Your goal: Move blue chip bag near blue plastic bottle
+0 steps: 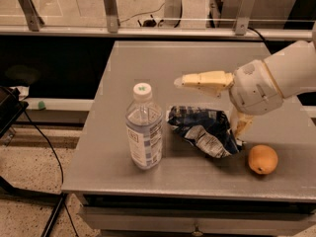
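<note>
Orange fruit (262, 159) on a grey table (148, 63), railing beyond.
The fruit lies at the table's near right corner, just nearer than the gripper (207, 106), which hangs with its fingers spread over the table's right middle. Metal railing posts (109, 6) stand along the far side. At left, a black cable (44, 142) trails over the speckled floor (29, 216).
</note>
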